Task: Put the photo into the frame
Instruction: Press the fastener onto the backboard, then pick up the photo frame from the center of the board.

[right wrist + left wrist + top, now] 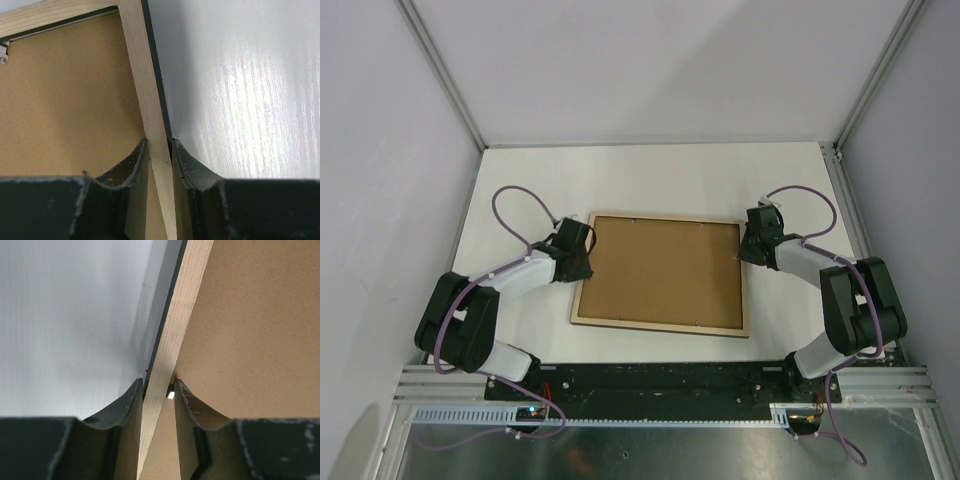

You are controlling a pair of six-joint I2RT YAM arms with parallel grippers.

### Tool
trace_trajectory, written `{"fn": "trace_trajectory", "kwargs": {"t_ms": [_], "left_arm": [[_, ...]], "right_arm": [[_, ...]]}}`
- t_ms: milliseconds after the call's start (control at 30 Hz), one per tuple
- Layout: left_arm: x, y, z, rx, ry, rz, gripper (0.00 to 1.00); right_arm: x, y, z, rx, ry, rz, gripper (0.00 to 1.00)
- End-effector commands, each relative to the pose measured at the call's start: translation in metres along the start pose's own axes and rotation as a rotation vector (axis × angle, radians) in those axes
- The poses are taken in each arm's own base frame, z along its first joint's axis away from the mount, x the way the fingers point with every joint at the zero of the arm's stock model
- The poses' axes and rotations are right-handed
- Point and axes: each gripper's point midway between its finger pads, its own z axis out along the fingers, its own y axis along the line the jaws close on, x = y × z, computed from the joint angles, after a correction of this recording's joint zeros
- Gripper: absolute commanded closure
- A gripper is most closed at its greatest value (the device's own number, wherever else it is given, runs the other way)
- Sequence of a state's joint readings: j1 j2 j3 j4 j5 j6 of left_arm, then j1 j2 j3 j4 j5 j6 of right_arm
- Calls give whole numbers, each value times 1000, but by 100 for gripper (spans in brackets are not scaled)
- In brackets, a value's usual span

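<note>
The flat white tabletop (650,175) fills the middle of the top view, with pale grey walls (380,150) on three sides.

In the middle of it lies the big rectangular picture frame (660,326), with light wood on its back and a thin black front. It is back side up, a little nearer the near edge than the far edge. Its front faces down and cannot be seen. A plain brown board (660,270) fills the inside of the frame and hides anything under it.

The two arms reach in from the near corners, one on each side of the frame. The left gripper (585,258) is at the frame's left edge. In its own camera, its two dark fingers (127,405) close on the wood strip, one on the black side and one on the brown board side. The right gripper (747,243) is at the frame's right edge and pinches that wood strip from both sides.

A small metal clip (4,56) sits by the frame's far rail, cut off at the picture's edge.
</note>
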State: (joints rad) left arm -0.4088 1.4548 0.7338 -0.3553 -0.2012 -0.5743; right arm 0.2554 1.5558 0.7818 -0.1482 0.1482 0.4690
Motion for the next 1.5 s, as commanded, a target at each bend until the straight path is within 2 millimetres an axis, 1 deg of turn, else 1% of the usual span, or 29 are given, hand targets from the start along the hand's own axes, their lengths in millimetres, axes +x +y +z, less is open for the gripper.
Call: {"fn": "trace_trajectory", "kwargs": {"t_ms": [0, 100, 200, 300, 500, 567, 633, 700, 800, 900, 1033, 1100, 1167, 1233, 1367, 1433, 1467], "left_arm": [[15, 11, 8, -55, 32, -6, 69], [16, 10, 9, -55, 34, -6, 74], [18, 9, 8, -52, 37, -4, 81], [19, 7, 9, -50, 42, 0, 86], [15, 2, 8, -36, 35, 2, 92], [11, 0, 6, -28, 26, 1, 95], [5, -4, 5, -18, 15, 3, 98], [-2, -8, 3, -9, 2, 6, 99], [-9, -13, 1, 6, -10, 7, 100], [-13, -18, 0, 21, -13, 5, 100], [-20, -24, -3, 42, -24, -3, 100], [-25, -29, -3, 54, -30, 10, 100], [-32, -35, -2, 69, -30, 39, 100], [-37, -41, -2, 87, -30, 57, 100], [-43, -49, -5, 122, -32, 72, 100], [-45, -52, -8, 141, -32, 84, 100], [-47, -54, -10, 151, -35, 86, 100]], "right_arm": [[14, -2, 1, 7, 61, -7, 94], [14, -2, 1, 7, 62, -7, 94], [14, -2, 1, 7, 61, -6, 94], [14, -3, 1, 8, 62, -6, 94], [11, 1, 0, -8, 55, -7, 93], [9, 3, -1, -18, 52, -5, 89], [8, 4, -3, -19, 52, -5, 79], [3, 5, -6, -20, 42, -5, 64], [-6, 7, -13, -25, 17, -7, 50], [-13, 9, -21, -28, 3, -11, 44], [-21, 15, -36, -27, -32, -39, 42], [-25, 24, -47, -41, -67, -80, 41], [-26, 41, -59, -87, -98, -139, 41], [-22, 62, -72, -147, -125, -206, 42], [-8, 108, -101, -265, -189, -361, 42], [3, 131, -115, -325, -223, -437, 42], [12, 145, -123, -363, -239, -487, 42]]}}
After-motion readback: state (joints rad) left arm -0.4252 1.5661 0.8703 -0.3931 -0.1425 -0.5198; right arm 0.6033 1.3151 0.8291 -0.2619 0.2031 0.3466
